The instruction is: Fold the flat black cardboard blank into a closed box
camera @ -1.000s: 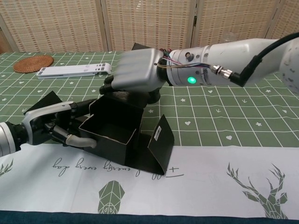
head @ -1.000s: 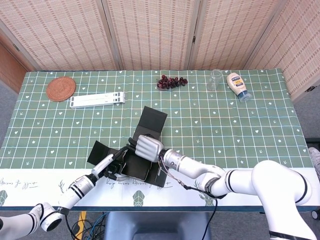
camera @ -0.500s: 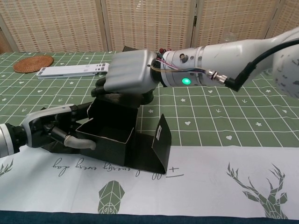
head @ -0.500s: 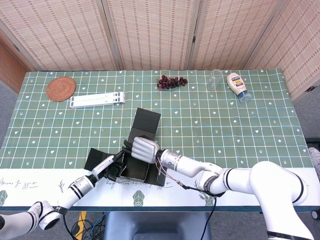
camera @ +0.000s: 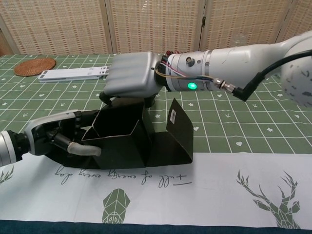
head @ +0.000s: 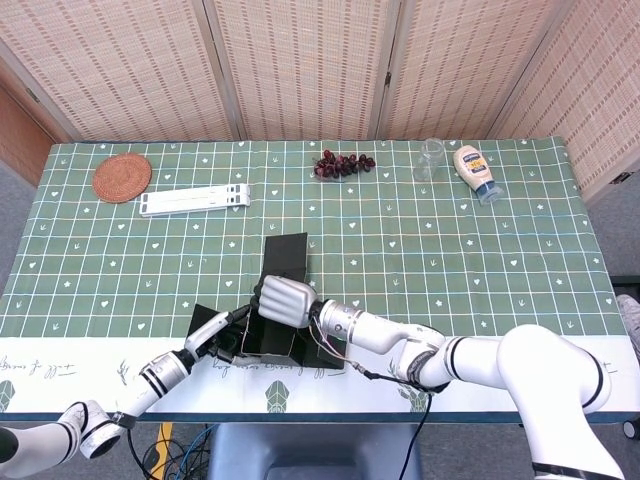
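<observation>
Black cardboard box (camera: 122, 141), half-formed, open top, near table (head: 500, 250) edge, left of centre. Left hand (camera: 56, 136) grips its left wall; right hand (camera: 131, 78) grasps far wall from above. Unfolded flap (camera: 178, 129) stands at right, nearer right hand.

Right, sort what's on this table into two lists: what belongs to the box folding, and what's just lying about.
Part of the job:
black cardboard box, half folded, top open
left hand, holding its left wall
right hand, gripping its far wall

Lying about:
woven coaster
white folding stand
grapes
glass
squeeze bottle
</observation>
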Robot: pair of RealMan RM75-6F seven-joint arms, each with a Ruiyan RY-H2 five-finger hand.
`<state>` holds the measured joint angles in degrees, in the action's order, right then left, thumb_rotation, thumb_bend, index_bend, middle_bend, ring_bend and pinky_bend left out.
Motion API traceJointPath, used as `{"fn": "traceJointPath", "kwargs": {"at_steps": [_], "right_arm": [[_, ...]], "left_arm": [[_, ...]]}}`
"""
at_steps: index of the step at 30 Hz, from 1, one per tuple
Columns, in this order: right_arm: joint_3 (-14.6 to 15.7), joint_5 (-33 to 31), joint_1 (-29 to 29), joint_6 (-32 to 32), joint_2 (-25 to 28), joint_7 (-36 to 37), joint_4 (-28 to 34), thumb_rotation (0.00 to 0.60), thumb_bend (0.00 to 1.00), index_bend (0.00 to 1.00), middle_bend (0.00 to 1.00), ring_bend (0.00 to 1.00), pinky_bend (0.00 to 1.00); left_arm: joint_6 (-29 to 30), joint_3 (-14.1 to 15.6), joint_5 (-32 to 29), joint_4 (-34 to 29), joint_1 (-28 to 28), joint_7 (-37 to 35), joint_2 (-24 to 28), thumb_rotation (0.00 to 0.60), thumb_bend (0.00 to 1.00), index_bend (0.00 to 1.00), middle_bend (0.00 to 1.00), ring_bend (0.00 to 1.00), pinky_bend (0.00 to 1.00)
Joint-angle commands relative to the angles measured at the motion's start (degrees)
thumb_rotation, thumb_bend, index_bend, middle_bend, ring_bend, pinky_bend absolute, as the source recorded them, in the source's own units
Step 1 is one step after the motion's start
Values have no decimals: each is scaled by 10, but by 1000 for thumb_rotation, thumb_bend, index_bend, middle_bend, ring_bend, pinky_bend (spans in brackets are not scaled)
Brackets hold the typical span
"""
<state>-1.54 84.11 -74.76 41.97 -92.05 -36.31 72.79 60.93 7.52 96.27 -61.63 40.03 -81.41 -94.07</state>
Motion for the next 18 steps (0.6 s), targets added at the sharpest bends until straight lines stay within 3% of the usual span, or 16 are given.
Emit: {"fn": "traceJointPath", "kwargs": {"at_steps": [1, 4, 9, 14, 18], "right_arm": [[-5, 3, 3, 4, -1, 0, -2, 600, 353, 276, 334, 743, 1000], [-11, -2, 7, 1, 5, -3, 4, 600, 355, 242, 264, 738, 1000], [-22, -24, 15, -7, 22, -13, 37, 600, 356, 6, 144, 718, 1000], [-29, -42, 24, -11, 44, -21, 69, 600, 355, 0, 70, 711, 1000], [-28, -56, 37, -8, 66, -22, 101, 600, 276, 0, 27, 699, 1000]], "left_arm": [[2, 1, -1, 2, -1, 0, -1, 600, 199, 177, 127, 651, 832], [4, 0, -3, 4, -2, 2, -2, 600, 199, 180, 127, 651, 832], [8, -3, -9, 3, -3, 13, -1, 600, 199, 183, 127, 651, 832], [8, -7, -12, -5, -1, 24, 5, 600, 199, 183, 127, 651, 832], [10, -7, -11, -16, 0, 32, 16, 600, 199, 183, 126, 650, 832]]}}
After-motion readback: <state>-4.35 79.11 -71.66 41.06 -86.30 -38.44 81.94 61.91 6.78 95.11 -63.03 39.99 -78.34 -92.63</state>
